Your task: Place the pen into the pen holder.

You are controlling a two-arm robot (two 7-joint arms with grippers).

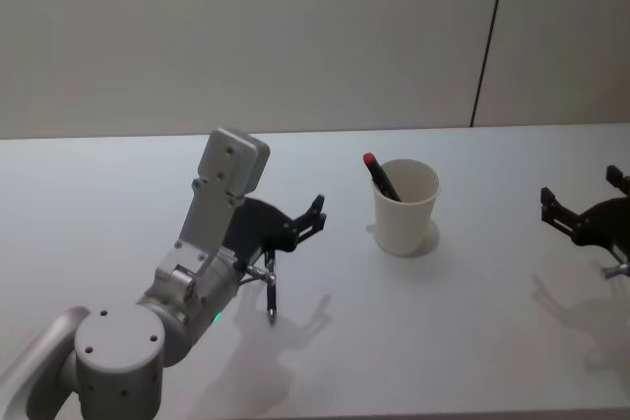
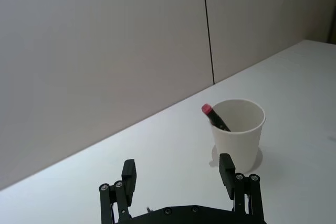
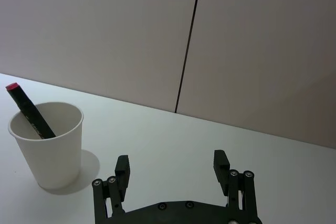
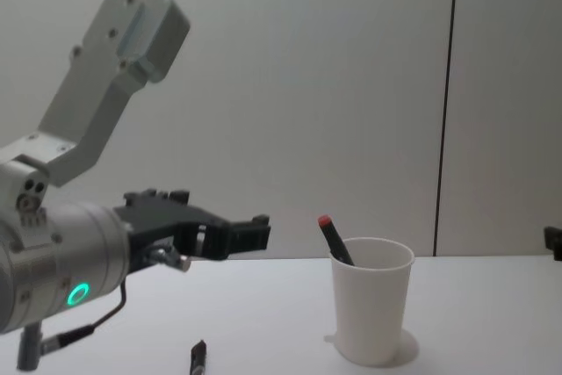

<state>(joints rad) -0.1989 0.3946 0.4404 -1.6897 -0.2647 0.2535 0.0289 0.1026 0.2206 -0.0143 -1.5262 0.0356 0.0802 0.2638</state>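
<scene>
Nearest, a black pen (image 1: 271, 299) lies flat on the table (image 1: 472, 341) just below the left hand (image 1: 319, 211), whose fingers are spread and empty. Beyond, a red-capped pen (image 1: 381, 177) stands in the pen holder (image 1: 406, 218), leaning on its rim because it is too long to sink inside. The right hand (image 3: 171, 160) hangs open, well aside.
</scene>
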